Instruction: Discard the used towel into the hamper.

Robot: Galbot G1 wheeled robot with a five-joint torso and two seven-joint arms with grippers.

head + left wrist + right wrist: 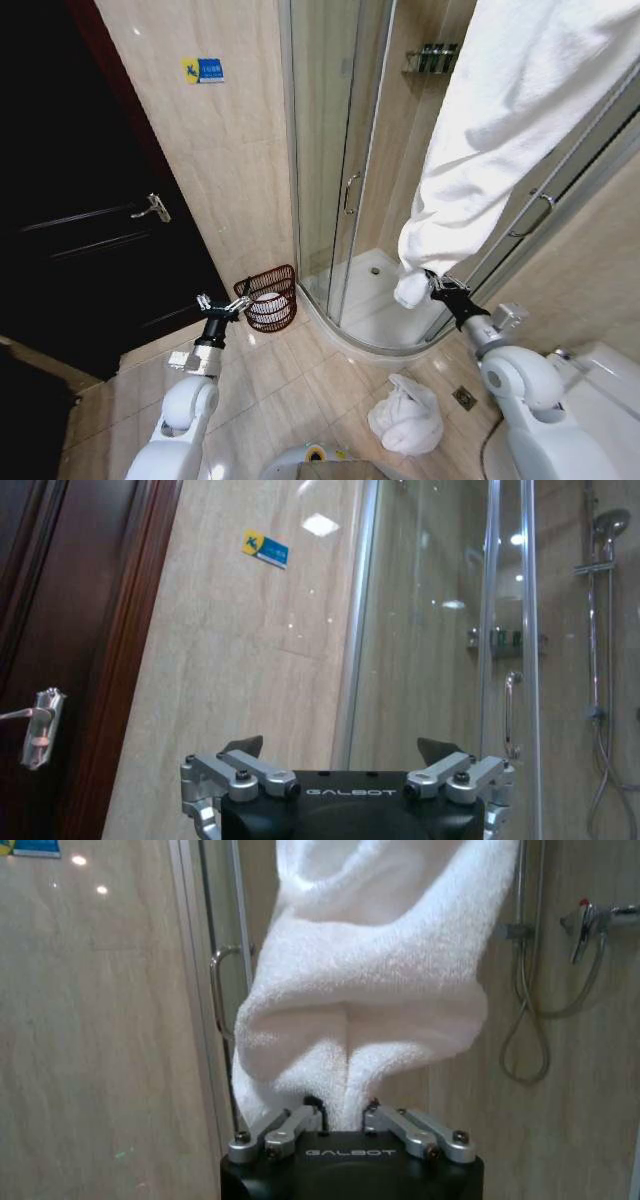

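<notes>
Right claw (432, 284) is opening around the bottom edge of the big white towel (520, 130); in the right wrist view the fingers (300, 1121) are slightly apart with cloth bunched between them; the towel hangs from high up beside the glass shower door (335, 150). Left claw (222, 305) is spread wide with nothing in it, held out just beside the hamper (268, 297); that hamper is set on the tiled floor (290, 390) in the corner by the shower, with something white already seen inside. A second white towel (407, 415) is lying crumpled on the floor near the base.

What could go wrong, as a guess: only a small fold is between the fingers, so it could be pulled free if the top snags; a towel that long could be dragged across the floor or draped over the rim of such a small hamper, and the hamper could be tipped.
</notes>
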